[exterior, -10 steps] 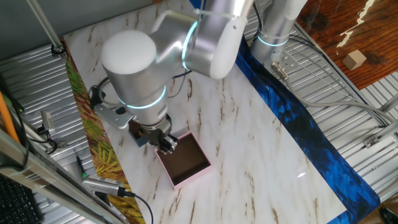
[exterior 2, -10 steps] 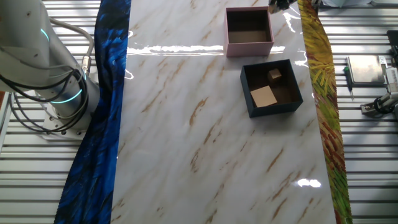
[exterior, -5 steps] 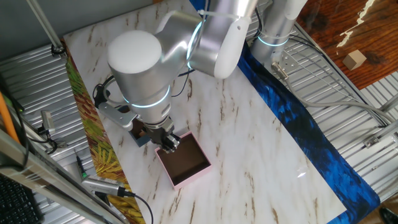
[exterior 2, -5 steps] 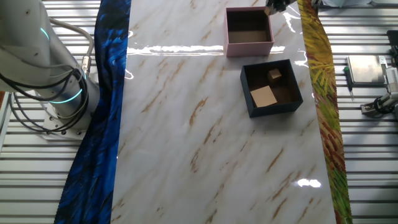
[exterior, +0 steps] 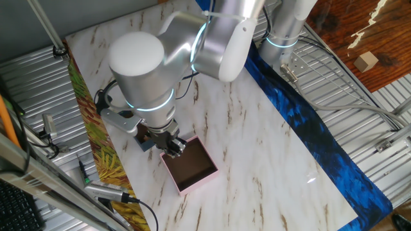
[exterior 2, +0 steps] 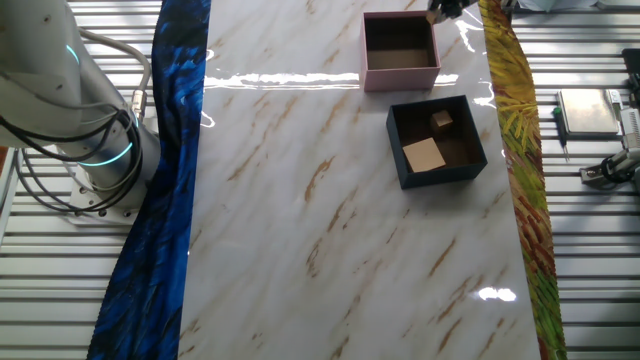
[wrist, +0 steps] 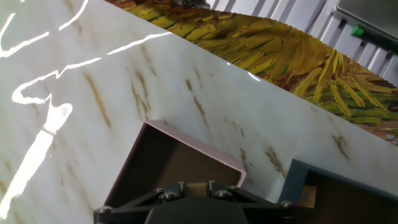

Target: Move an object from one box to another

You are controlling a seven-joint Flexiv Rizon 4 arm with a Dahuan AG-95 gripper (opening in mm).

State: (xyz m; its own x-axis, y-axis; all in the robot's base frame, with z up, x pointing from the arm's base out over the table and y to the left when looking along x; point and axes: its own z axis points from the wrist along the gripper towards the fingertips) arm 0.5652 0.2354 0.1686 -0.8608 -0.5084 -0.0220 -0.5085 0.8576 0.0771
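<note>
My gripper is shut on a small tan wooden block held between its fingers. It hangs over the edge of the pale pink box, whose brown inside is otherwise bare. The dark navy-blue box stands right beside it. In the other fixed view the navy box holds a small cube and a flat tan square, and the pink box lies just beyond, with the gripper at its far right corner. In one fixed view the arm hides most of the navy box; the gripper is at the pink box's edge.
A yellow-green patterned cloth strip borders the marble table beside the boxes, and a blue cloth strip runs along the opposite side by the robot base. Metal tools lie off the table past the yellow strip.
The gripper with the block has shifted a little towards the pink box over the last second. The boxes and the pieces in the navy box have not moved.
</note>
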